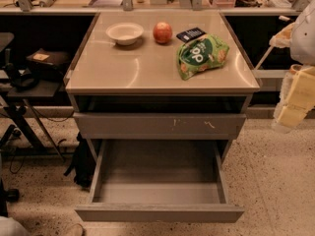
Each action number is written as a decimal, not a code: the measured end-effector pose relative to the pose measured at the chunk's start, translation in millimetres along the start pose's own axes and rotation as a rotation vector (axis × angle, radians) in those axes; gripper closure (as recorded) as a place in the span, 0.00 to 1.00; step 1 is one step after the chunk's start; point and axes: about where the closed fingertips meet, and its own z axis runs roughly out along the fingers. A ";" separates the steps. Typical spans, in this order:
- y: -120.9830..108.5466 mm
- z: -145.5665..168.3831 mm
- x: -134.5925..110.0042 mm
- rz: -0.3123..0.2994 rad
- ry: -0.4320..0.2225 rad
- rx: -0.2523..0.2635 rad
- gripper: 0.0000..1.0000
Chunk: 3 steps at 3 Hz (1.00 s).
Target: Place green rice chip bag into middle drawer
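Observation:
The green rice chip bag (201,55) lies on the right part of the cabinet's top (123,73), its white lettering facing up. Below, the middle drawer (158,213) is pulled out towards me, and its shallow grey-brown box shows nothing inside. My gripper (291,104) hangs at the right edge of the view, off the cabinet's right side, higher than the bag and apart from it. It holds nothing that I can see.
A white bowl (124,33), a red apple (162,32) and a small dark flat packet (191,34) sit at the back of the top. The scratched drawer front (160,126) above is closed. A dark bag (81,163) and desk legs stand on the left.

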 end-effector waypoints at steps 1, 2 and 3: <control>0.0 0.0 0.0 0.000 0.000 0.000 0.00; 8.4 7.9 -15.8 -0.091 0.034 -0.019 0.00; 39.6 35.2 -73.0 -0.311 0.101 -0.092 0.00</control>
